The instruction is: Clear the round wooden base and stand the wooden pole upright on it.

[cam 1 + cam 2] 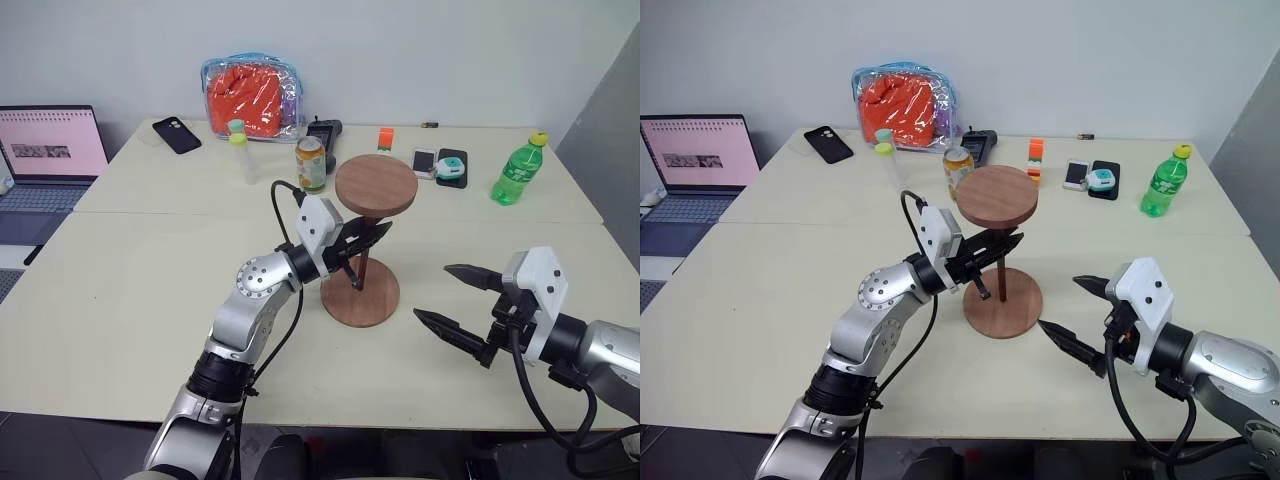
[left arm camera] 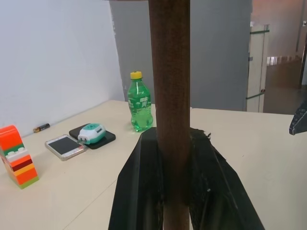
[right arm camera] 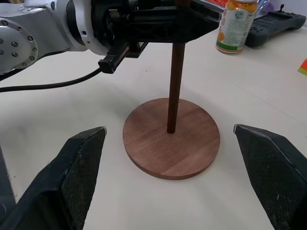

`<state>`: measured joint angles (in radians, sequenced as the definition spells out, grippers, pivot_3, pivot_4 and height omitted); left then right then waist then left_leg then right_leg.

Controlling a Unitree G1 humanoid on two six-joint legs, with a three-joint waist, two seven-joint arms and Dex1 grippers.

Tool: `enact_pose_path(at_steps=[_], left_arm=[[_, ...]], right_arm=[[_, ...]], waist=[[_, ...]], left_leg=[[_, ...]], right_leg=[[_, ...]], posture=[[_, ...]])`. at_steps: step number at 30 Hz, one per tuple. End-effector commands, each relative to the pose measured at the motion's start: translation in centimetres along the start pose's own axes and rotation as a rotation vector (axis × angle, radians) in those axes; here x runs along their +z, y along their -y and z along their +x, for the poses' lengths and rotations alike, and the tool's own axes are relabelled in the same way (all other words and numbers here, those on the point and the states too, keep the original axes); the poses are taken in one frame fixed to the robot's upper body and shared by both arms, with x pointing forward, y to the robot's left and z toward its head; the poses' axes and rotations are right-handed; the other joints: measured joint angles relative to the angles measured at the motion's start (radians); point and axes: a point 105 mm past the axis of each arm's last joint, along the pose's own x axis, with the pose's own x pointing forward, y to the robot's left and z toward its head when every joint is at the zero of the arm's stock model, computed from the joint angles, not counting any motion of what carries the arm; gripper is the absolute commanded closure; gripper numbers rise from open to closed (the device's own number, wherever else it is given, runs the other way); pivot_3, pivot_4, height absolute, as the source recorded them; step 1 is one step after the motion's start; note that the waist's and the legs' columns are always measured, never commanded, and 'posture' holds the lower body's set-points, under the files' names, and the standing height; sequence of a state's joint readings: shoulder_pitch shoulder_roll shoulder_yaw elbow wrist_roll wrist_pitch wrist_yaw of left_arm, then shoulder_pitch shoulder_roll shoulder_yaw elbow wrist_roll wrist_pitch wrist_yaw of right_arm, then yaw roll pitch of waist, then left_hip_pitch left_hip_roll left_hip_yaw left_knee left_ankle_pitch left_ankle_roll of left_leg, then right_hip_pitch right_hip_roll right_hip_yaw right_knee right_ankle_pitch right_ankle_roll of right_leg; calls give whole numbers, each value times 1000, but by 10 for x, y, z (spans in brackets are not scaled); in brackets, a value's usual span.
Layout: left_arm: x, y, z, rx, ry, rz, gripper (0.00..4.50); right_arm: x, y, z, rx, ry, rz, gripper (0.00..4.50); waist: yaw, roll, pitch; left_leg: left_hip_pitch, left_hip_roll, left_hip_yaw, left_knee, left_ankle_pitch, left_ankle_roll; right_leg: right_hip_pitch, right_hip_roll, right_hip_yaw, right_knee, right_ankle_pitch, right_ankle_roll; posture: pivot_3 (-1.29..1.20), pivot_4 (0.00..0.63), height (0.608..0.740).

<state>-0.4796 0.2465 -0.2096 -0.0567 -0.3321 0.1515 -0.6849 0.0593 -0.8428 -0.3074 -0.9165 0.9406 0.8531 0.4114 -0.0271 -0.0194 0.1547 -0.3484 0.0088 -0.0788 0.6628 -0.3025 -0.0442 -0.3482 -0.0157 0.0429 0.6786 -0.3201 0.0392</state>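
Cream tabletop [image 1: 150, 280] stretches out before a pale wall, with a seam running across it behind my arms.

My left gripper [image 1: 368, 243] is clamped tight on the wooden pole [image 3: 175, 86], its black fingers [image 2: 144, 191] pressed against the shaft on both sides, about midway up. That pole stands upright with its lower end at the centre of the round wooden base [image 3: 171, 143], which lies flat near the middle of the tabletop. The pole's own disc [image 1: 376, 184] sits level at the top, above my left fingers.

My right gripper [image 1: 462, 303] hangs just right of the base, spread wide and holding nothing, both fingers pointing toward the base without touching it.

On the near left, the tabletop is bare out to its edge, and the strip between the base and the near edge is open too. Bare surface lies between my right fingers and the base as well.

At the far left, a laptop [image 1: 50, 145] stands open beyond the tabletop's edge. Along the back row sit a dark phone [image 1: 177, 134], a clear pouch with orange contents [image 1: 250, 97], a small capped bottle [image 1: 238, 140], a drink can [image 1: 311, 163] just behind the pole, a black device [image 1: 323, 131], an orange block [image 1: 386, 138], a white phone [image 1: 424, 160], a dark pad with a small white gadget on it [image 1: 452, 167], and a green bottle [image 1: 518, 170] toward the far right corner. All of them stand well behind the base.
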Motion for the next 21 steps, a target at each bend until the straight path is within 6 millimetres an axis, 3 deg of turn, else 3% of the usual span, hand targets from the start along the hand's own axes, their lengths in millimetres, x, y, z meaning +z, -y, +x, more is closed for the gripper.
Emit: enact_pose_path(at_steps=[1, 5, 10, 21], left_arm=[[-43, -13, -24, 69, -213, -4, 3890], [-37, -8, -24, 8, -208, 29, 2947], [-36, -1, -24, -55, -218, 56, 1949], [-32, 10, -29, -192, -245, 67, 1949]], right_arm=[[7, -6, 0, 12, 24, -40, 0], [6, -6, 1, 9, 21, -38, 0], [4, -6, 0, 8, 14, -36, 0], [0, -7, 1, 14, 0, -30, 0]], waist=[[-1, 0, 0], [-5, 3, 5], [18, 2, 7], [25, 2, 7]], left_leg=[[0, 0, 0, 0, 0, 0], [-1, 0, 1, -2, 0, 0], [-27, 0, -2, 2, 1, -2], [-32, -1, -2, 2, 1, -1]], right_leg=[[0, 0, 0, 0, 0, 0], [-3, 1, 1, 0, 0, 0], [-26, -1, -1, 1, 0, 0], [-29, -3, -2, 1, 0, 0]], posture=[[0, 150, 740], [0, 150, 740], [0, 150, 740], [0, 150, 740]])
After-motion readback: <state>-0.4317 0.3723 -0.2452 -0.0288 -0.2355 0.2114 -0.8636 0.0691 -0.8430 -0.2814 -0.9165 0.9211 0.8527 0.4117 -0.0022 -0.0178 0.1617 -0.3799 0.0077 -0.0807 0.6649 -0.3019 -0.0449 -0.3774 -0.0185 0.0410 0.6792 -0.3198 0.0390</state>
